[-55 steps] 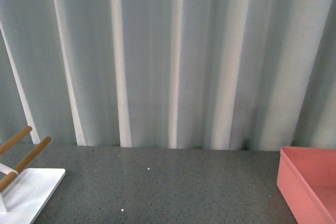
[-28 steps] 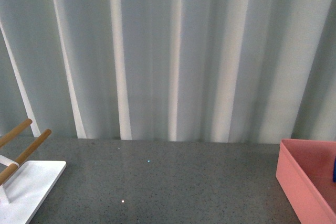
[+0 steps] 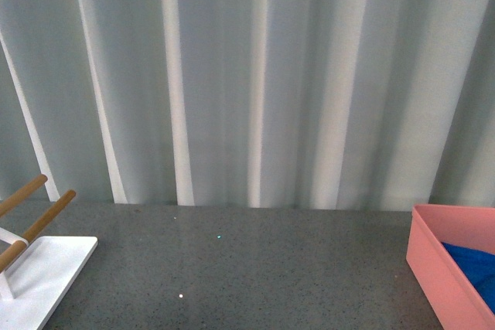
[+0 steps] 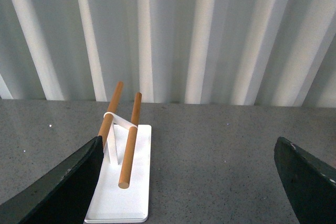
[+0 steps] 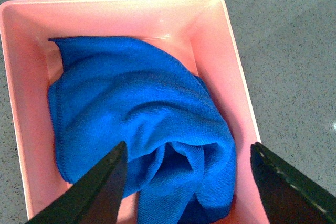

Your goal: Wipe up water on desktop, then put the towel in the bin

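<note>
The blue towel (image 5: 136, 124) lies crumpled inside the salmon-pink bin (image 5: 121, 9). My right gripper (image 5: 189, 182) hangs open just above the towel, its jaws wide apart and not touching it. In the front view the bin (image 3: 433, 268) stands at the right edge of the dark grey desktop (image 3: 247, 268), with a patch of the towel (image 3: 472, 264) showing inside. My left gripper (image 4: 189, 182) is open and empty above the desktop (image 4: 210, 150), beside the white rack. Neither arm shows in the front view.
A white rack base (image 3: 39, 276) with wooden rods (image 3: 39, 218) stands at the left of the desktop; it also shows in the left wrist view (image 4: 123, 182). A pleated pale curtain (image 3: 247, 83) hangs behind the desk.
The front view has shifted slightly. The blue towel has come to lie in the bin, where only a small patch of it showed a second ago.
</note>
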